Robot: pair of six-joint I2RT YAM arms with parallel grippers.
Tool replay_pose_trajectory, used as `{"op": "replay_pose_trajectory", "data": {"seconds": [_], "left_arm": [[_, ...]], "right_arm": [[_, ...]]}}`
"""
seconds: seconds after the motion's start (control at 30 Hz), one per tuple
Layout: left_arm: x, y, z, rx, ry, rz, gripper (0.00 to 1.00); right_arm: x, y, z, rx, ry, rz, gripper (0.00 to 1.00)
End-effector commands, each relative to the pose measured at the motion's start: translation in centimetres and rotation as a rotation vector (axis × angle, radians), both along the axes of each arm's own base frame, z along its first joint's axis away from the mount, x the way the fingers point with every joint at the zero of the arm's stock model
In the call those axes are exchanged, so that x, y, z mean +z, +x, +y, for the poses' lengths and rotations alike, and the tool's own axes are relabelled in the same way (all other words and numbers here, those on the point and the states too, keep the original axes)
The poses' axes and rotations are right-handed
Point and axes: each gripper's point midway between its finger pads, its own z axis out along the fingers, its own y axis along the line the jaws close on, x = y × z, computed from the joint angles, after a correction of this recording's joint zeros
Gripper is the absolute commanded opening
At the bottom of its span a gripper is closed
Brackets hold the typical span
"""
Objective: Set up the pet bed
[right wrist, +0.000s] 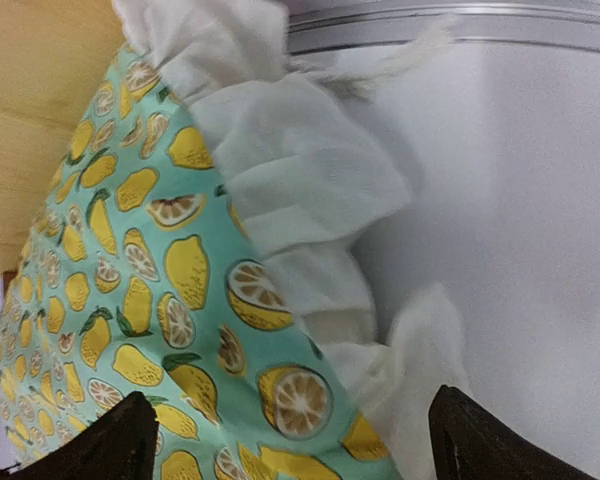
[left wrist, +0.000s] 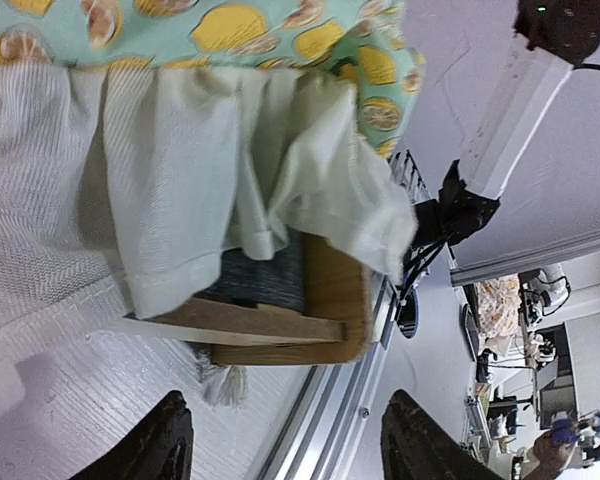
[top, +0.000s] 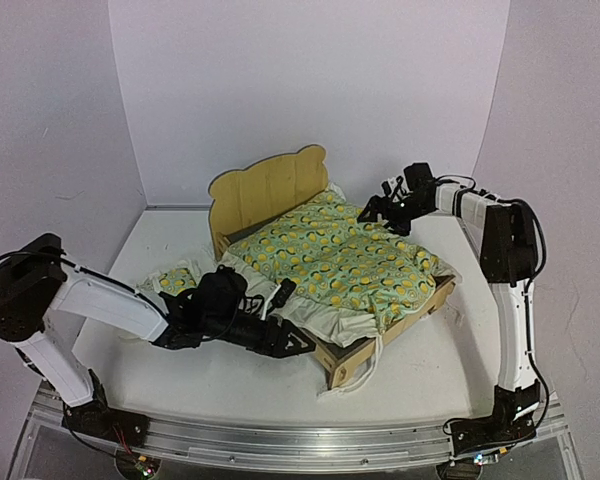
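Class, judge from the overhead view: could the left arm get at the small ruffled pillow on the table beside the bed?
Probably yes. The pillow lies free right beside the left arm's wrist, but the left gripper points past it at the pet bed, so it must back up and turn.

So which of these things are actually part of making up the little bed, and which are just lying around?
Part of the job: pet bed, lemon-print quilt draped over it, small matching pillow beside it.
Just there: metal rail along the table's near edge, lab desks beyond the table.
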Motion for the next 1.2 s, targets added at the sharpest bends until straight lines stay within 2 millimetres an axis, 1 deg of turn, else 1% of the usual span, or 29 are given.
{"op": "replay_pose_trajectory", "data": {"seconds": [0.0,0.03,0.07,0.1,0.13,0.17,0.2,0.23,0.3,0.33,0.37,0.4,0.43,0.47,0.5,0.53,0.57,0.63,0.67,0.7,0.77,0.83,0.93,1.0,1.03,1.07,1.1,1.17], "left_arm": [[8.2,0.9,1.6,0.025,-0.145,-0.264,0.69],[8.5,1.4,2.5,0.058,-0.112,-0.309,0.72],[8.4,1.9,3.6,0.090,-0.063,-0.338,0.75],[8.8,2.6,4.6,0.124,-0.032,-0.371,0.77],[8.8,4.1,6.2,0.178,0.020,-0.389,0.78],[9.2,5.6,7.8,0.234,0.053,-0.404,0.79],[9.3,7.1,9.4,0.283,0.082,-0.416,0.80],[9.8,8.9,11.4,0.349,0.098,-0.428,0.80],[10.5,12.3,15.5,0.485,0.136,-0.450,0.83],[11.6,14.0,17.3,0.550,0.141,-0.471,0.85],[12.7,15.4,18.8,0.592,0.144,-0.505,0.86],[14.0,16.8,19.9,0.628,0.149,-0.546,0.87],[15.2,18.4,21.1,0.678,0.157,-0.579,0.89],[15.8,20.0,21.8,0.703,0.167,-0.599,0.90],[16.4,21.6,22.3,0.713,0.174,-0.614,0.91],[16.5,23.1,22.8,0.723,0.186,-0.615,0.90],[17.6,24.8,23.0,0.725,0.166,-0.641,0.90],[18.3,27.6,23.4,0.711,0.154,-0.671,0.88],[18.7,29.2,23.8,0.717,0.146,-0.694,0.88],[18.8,30.2,23.7,0.690,0.124,-0.714,0.88],[19.2,32.1,22.9,0.622,0.073,-0.733,0.84],[20.2,32.7,20.8,0.498,0.006,-0.775,0.81],[20.7,34.1,19.2,0.412,-0.043,-0.819,0.81],[19.9,35.4,19.0,0.408,-0.037,-0.816,0.81],[19.6,35.4,18.4,0.371,-0.058,-0.807,0.81],[19.3,35.0,17.6,0.307,-0.096,-0.786,0.81],[18.3,35.3,17.0,0.288,-0.111,-0.749,0.80],[17.4,35.1,16.4,0.262,-0.140,-0.680,0.74]], "right_arm": [[6.4,-0.3,-8.5,-0.129,-0.499,-0.084,0.98],[8.0,-0.8,-11.0,-0.185,-0.613,-0.105,0.98],[9.8,-1.4,-13.0,-0.236,-0.707,-0.126,0.98],[11.5,-2.2,-14.6,-0.279,-0.771,-0.138,0.98],[13.1,-3.4,-15.7,-0.320,-0.809,-0.141,0.98],[14.2,-4.6,-16.0,-0.344,-0.799,-0.142,0.98],[15.0,-6.0,-15.7,-0.346,-0.754,-0.141,0.98],[15.5,-7.5,-14.6,-0.331,-0.672,-0.139,0.98],[15.1,-10.7,-11.3,-0.266,-0.483,-0.137,0.98],[14.7,-12.6,-8.8,-0.206,-0.367,-0.134,0.98],[14.2,-14.3,-7.9,-0.196,-0.312,-0.132,0.98],[13.7,-16.3,-6.4,-0.153,-0.232,-0.114,0.98],[12.8,-18.0,-6.1,-0.143,-0.187,-0.083,0.98],[11.9,-19.9,-6.3,-0.147,-0.167,-0.059,0.98],[11.4,-21.1,-6.9,-0.163,-0.163,-0.045,0.98],[10.8,-22.2,-7.4,-0.179,-0.159,-0.030,0.98],[10.4,-23.2,-7.8,-0.186,-0.141,-0.022,0.98],[10.1,-24.6,-8.1,-0.205,-0.076,-0.014,0.98],[9.9,-25.1,-8.0,-0.207,-0.043,-0.006,0.98],[9.6,-25.3,-8.0,-0.222,-0.014,0.004,0.98],[8.5,-25.9,-7.7,-0.233,0.034,0.033,0.98],[7.4,-25.8,-7.2,-0.258,0.106,0.066,0.98],[5.4,-25.9,-6.3,-0.269,0.184,0.123,0.98],[4.4,-25.6,-6.0,-0.269,0.203,0.144,0.98],[4.0,-25.4,-5.9,-0.269,0.202,0.151,0.98],[3.8,-25.1,-5.8,-0.272,0.202,0.156,0.98],[3.6,-24.8,-5.7,-0.274,0.211,0.157,0.98],[3.3,-24.1,-5.9,-0.293,0.203,0.151,0.98]]}}
